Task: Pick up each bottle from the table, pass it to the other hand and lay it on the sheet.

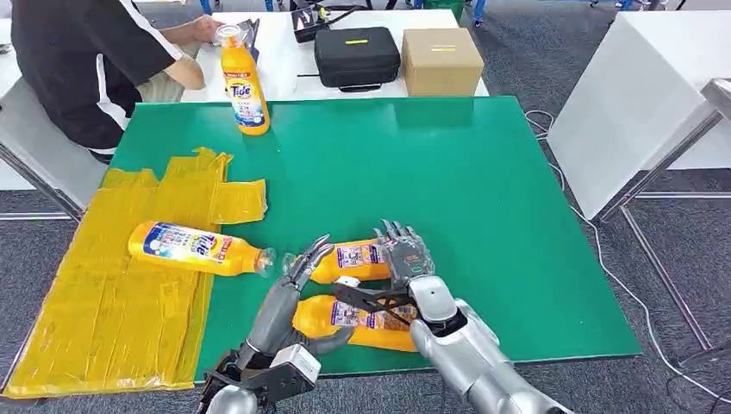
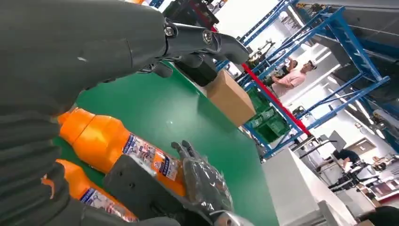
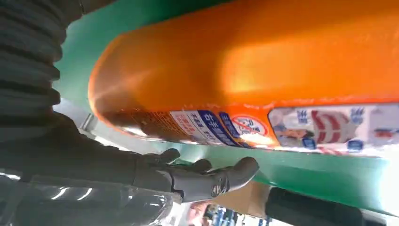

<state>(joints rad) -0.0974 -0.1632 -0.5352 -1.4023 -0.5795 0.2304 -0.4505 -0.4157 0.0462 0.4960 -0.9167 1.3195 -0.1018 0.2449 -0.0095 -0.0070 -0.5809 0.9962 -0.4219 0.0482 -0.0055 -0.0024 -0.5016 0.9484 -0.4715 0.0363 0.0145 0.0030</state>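
Lying side by side on the green worktop [image 1: 483, 216], two orange bottles: the farther bottle [image 1: 345, 260] touched by the right robot hand [image 1: 403, 254], seemingly starting a grasp, grip uncertain; left robot hand [image 1: 306, 261] spread well above its neck, ready to receive.

A: Head view evenly bright, overhead light; soft shadows beneath the cardboard box [image 1: 441, 61] on the white table [image 1: 483, 216].

B: Right wrist view blurred; glare on the orange bottle [image 3: 263, 70]. Left wrist background overexposed.
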